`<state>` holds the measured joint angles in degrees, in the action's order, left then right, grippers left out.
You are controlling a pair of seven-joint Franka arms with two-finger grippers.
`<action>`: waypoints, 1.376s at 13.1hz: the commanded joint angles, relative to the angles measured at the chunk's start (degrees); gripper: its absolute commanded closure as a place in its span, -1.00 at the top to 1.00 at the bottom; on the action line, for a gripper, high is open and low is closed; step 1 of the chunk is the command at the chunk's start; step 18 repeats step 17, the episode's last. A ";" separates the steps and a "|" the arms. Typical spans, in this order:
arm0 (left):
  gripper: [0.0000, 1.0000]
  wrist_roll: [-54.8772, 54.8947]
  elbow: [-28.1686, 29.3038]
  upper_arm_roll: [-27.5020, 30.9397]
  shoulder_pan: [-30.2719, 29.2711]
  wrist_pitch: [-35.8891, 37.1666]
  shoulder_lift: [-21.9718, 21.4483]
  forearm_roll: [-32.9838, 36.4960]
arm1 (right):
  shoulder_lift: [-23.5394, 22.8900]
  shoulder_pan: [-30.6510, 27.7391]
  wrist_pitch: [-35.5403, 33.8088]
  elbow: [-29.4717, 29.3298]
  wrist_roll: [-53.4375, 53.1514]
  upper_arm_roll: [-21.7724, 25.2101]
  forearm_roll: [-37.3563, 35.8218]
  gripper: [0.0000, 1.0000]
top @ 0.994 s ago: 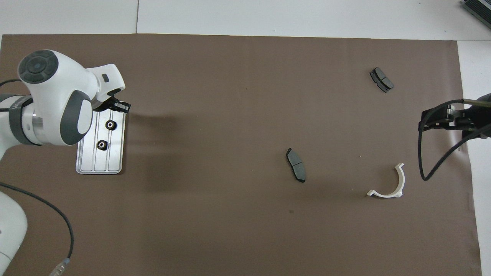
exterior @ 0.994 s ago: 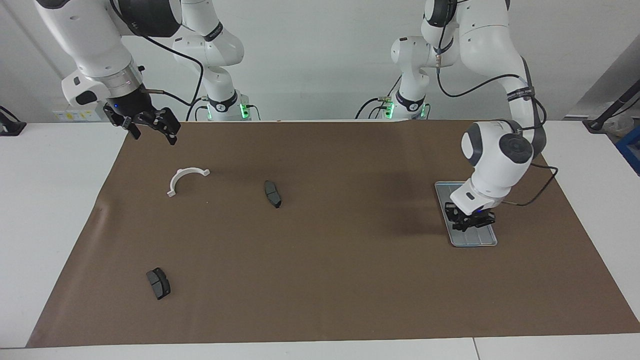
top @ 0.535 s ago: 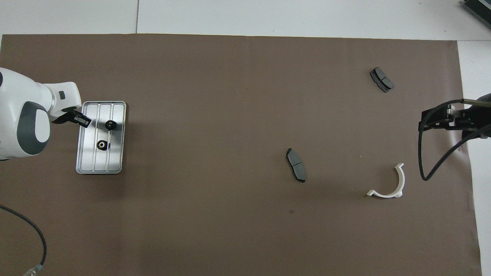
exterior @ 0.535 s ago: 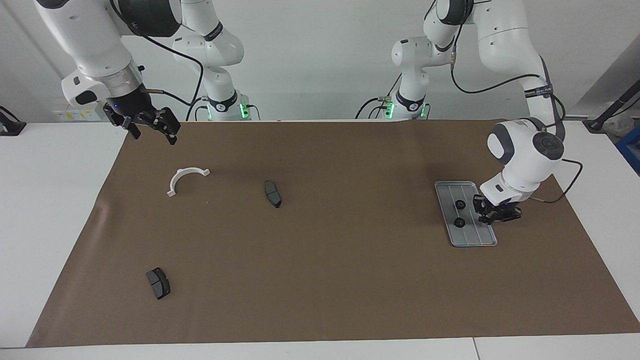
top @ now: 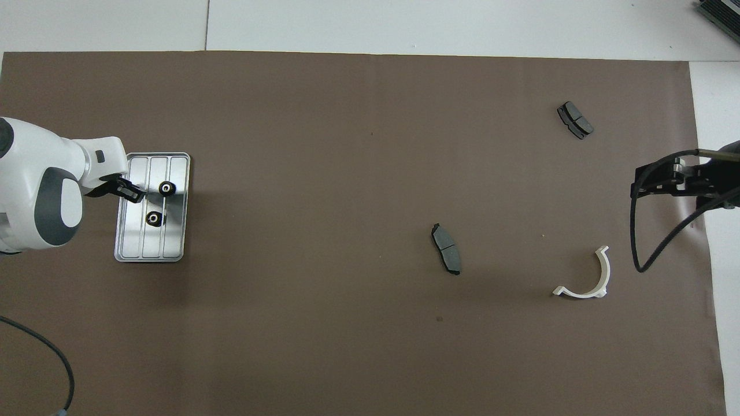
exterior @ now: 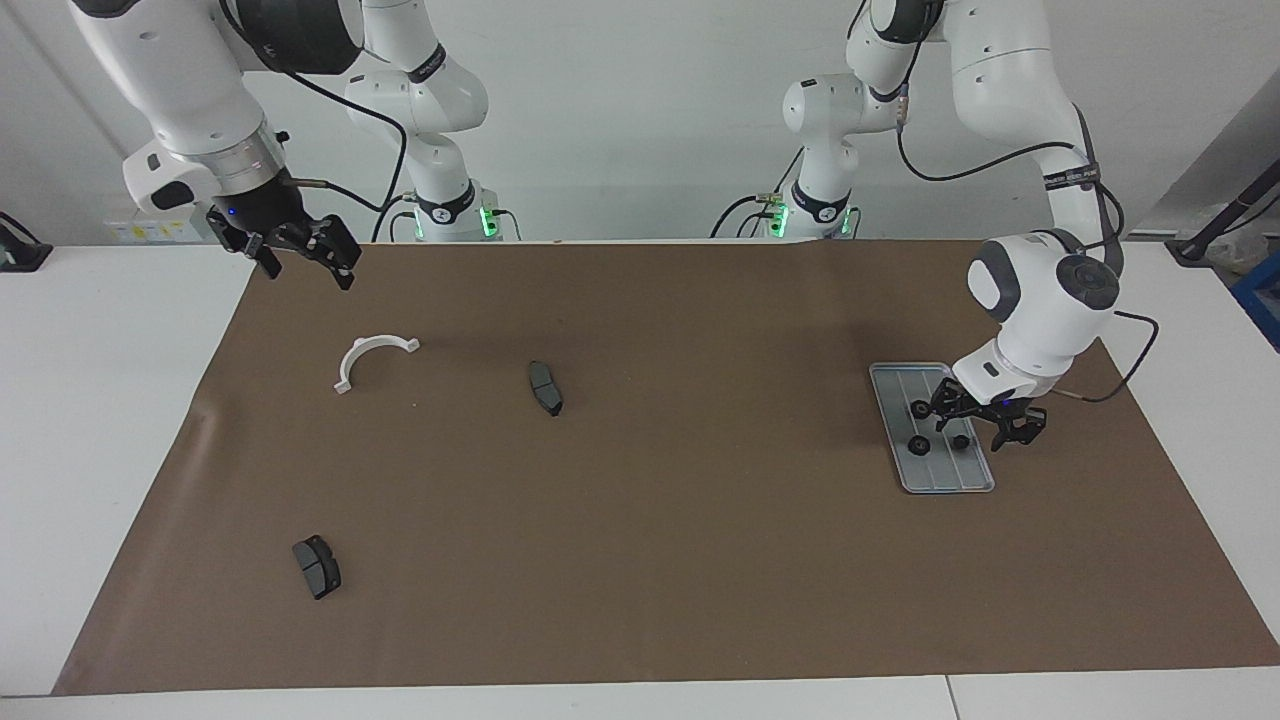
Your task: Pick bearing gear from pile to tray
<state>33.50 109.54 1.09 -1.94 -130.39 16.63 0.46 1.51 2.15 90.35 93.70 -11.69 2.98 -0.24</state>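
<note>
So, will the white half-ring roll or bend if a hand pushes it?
The white plastic half-ring lies flat on the brown mat, so it would probably slide, not roll. It looks rigid, and thin enough to seem light.

High facing camera, steep overhead camera, both covering brown mat (exterior: pixel 640 560)

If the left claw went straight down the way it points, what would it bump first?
Most likely the small black gear lying on the tray just below the open left gripper. Height is hard to judge, so it might meet the tray's edge instead.
</note>
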 commanded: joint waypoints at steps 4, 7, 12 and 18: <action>1.00 -14.66 -22.76 -0.83 4.04 31.20 -1.60 -0.64 | 0.51 -0.30 -0.09 0.43 1.76 0.01 1.29 1.00; 1.00 -16.80 -30.86 -0.57 4.40 45.28 -1.69 -0.55 | 0.51 -0.30 -0.09 0.43 1.76 0.01 1.20 1.00; 1.00 -16.98 -29.56 -0.48 4.14 46.37 -8.63 -0.03 | 0.51 -0.21 -0.09 0.43 1.76 0.01 1.29 1.00; 1.00 -16.80 -29.03 -0.48 3.87 44.35 -8.81 -0.03 | 0.51 -0.30 -0.09 0.43 1.76 0.01 1.29 1.00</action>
